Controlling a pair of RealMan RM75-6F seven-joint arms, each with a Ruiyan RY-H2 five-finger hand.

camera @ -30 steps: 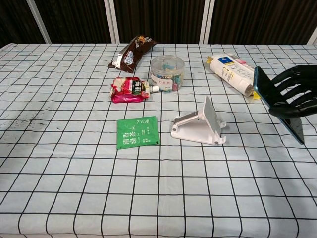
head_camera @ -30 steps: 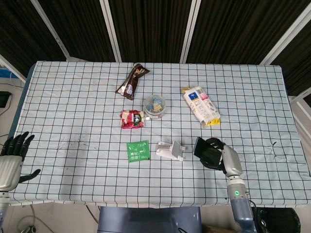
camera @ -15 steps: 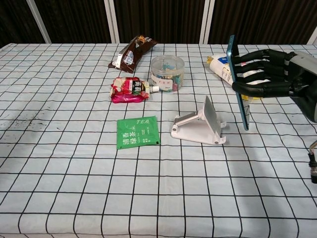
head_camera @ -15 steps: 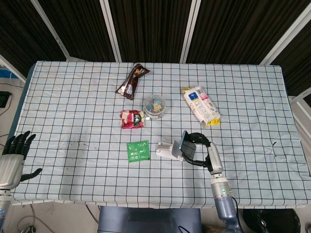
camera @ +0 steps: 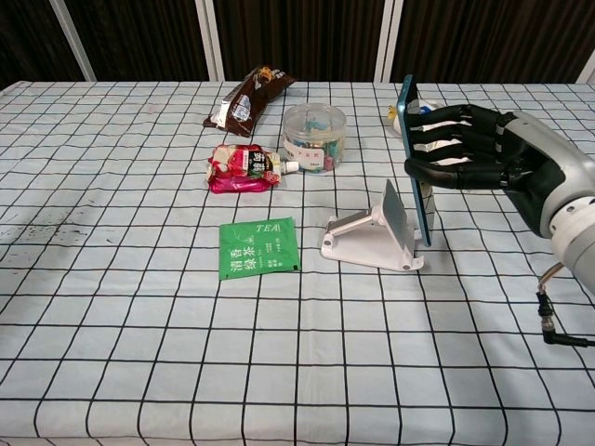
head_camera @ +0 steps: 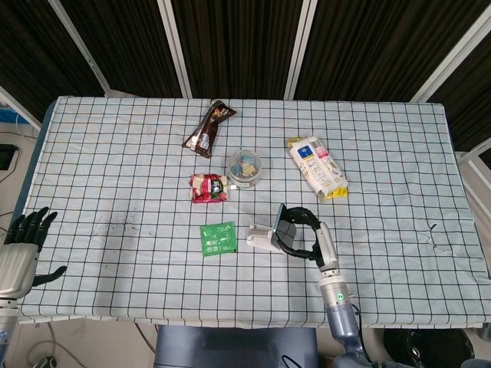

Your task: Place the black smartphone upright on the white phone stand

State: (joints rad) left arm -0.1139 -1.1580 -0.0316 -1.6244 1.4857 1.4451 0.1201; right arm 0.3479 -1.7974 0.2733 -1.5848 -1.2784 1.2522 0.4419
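My right hand [camera: 469,149] [head_camera: 301,230] grips the black smartphone [camera: 416,163] [head_camera: 281,221], held upright and edge-on, its lower end just right of and above the white phone stand [camera: 374,234] [head_camera: 262,237]. The phone's lower edge hangs close to the stand's raised back plate; whether they touch I cannot tell. The stand sits on the checked tablecloth near the table's front middle. My left hand [head_camera: 19,249] rests off the table's near left corner, fingers spread, holding nothing.
A green tea sachet [camera: 257,247] lies left of the stand. Behind it are a red snack pack [camera: 242,168], a clear round tub [camera: 313,137], a brown wrapper [camera: 248,98] and a white-and-yellow packet [head_camera: 316,166]. A cable [camera: 558,321] hangs by my right forearm.
My right hand has carried the phone leftward, from the table's right side to just beside the stand, turning it upright. The left hand has stayed put.
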